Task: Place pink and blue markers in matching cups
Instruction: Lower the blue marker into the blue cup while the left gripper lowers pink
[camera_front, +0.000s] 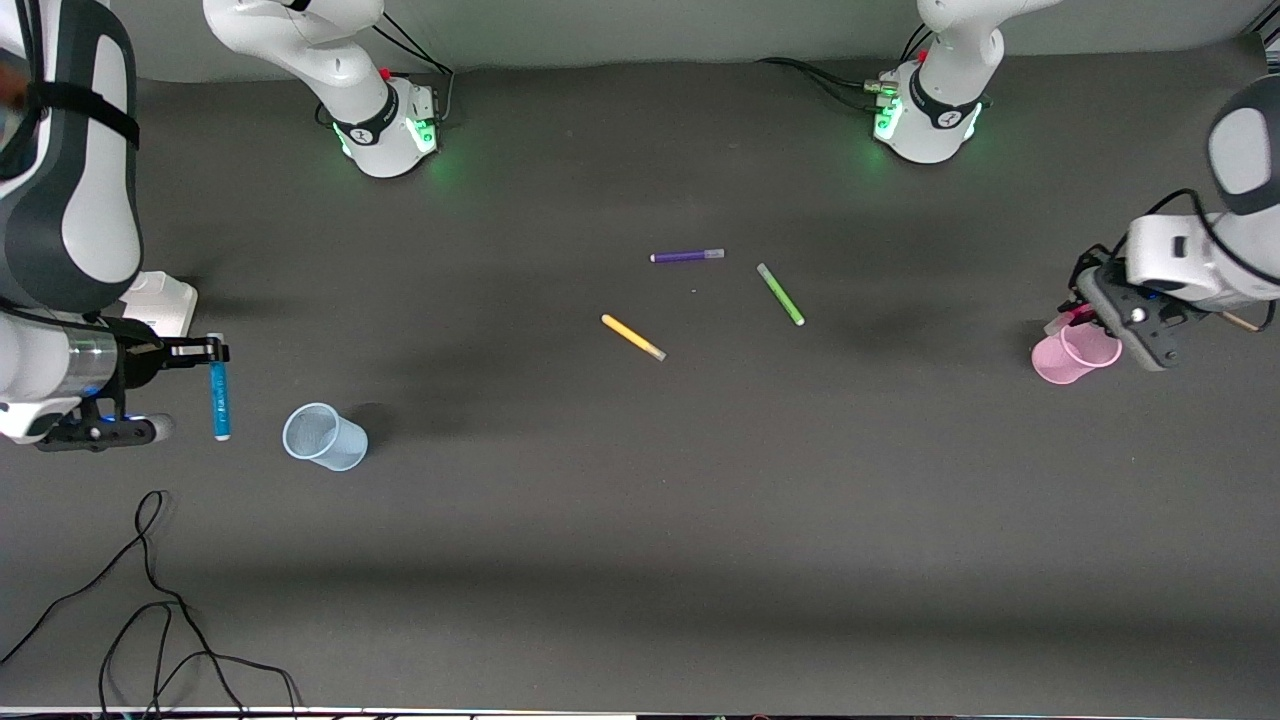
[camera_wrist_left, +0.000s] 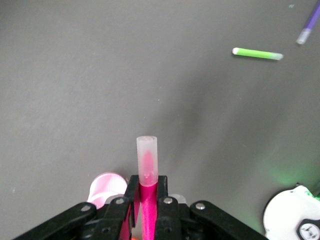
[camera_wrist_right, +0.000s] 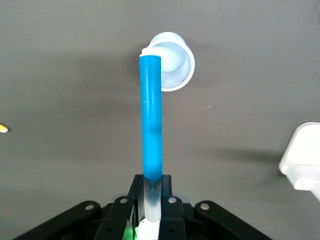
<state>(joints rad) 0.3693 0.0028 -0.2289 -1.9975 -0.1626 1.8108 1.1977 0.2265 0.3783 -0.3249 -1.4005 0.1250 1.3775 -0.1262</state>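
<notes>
My right gripper (camera_front: 211, 352) is shut on the blue marker (camera_front: 219, 402), gripping its pale cap end (camera_wrist_right: 152, 197). The marker's blue body (camera_wrist_right: 151, 115) sticks out in the air over the table, beside the pale blue cup (camera_front: 325, 437), which stands upright; its tip points toward that cup (camera_wrist_right: 175, 62). My left gripper (camera_front: 1092, 312) is shut on the pink marker (camera_wrist_left: 148, 192), pale cap (camera_wrist_left: 147, 156) sticking out, well above the upright pink cup (camera_front: 1075, 352). That cup's rim (camera_wrist_left: 106, 186) shows beside the fingers.
A yellow pen (camera_front: 632, 337), a green pen (camera_front: 780, 294) and a purple pen (camera_front: 687, 256) lie mid-table. A white box (camera_front: 160, 300) sits by the right arm. Black cables (camera_front: 150, 600) trail along the table's near edge at the right arm's end.
</notes>
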